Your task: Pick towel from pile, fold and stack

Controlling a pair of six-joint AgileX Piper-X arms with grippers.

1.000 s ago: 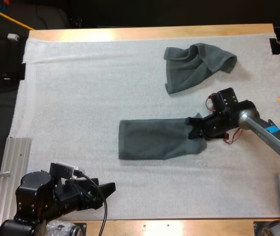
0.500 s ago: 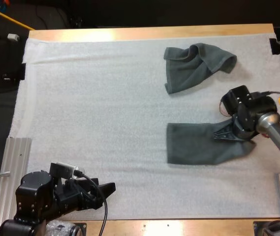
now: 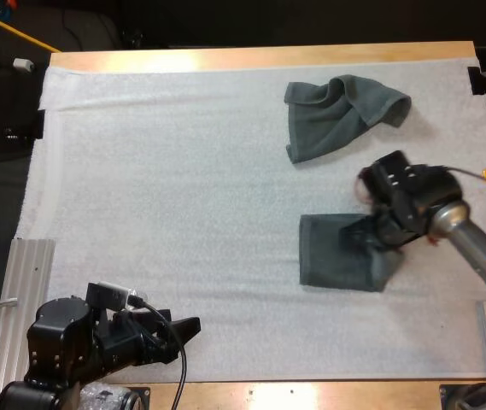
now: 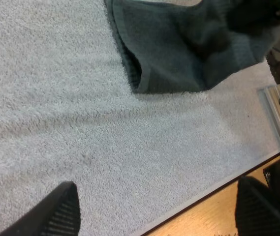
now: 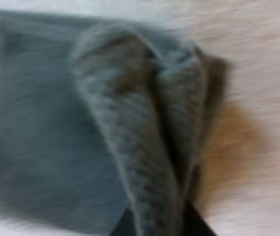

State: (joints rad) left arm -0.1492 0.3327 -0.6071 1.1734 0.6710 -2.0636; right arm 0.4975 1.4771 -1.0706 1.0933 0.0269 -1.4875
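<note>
Near left: left gripper [image 3: 187,329], fingers spread wide, hovering over bare white mat [image 3: 183,171], clear of everything. Right of centre: folded towel [image 3: 336,266] lying on mat. At its right end: right gripper [image 3: 375,242], clamped on a raised bunch of cloth from both sides. Beyond, at far right: crumpled towel [image 3: 341,115], well apart from both.

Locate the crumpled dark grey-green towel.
In the high view, the crumpled dark grey-green towel lies at the white mat's far right, beyond the folded dark towel.
</note>
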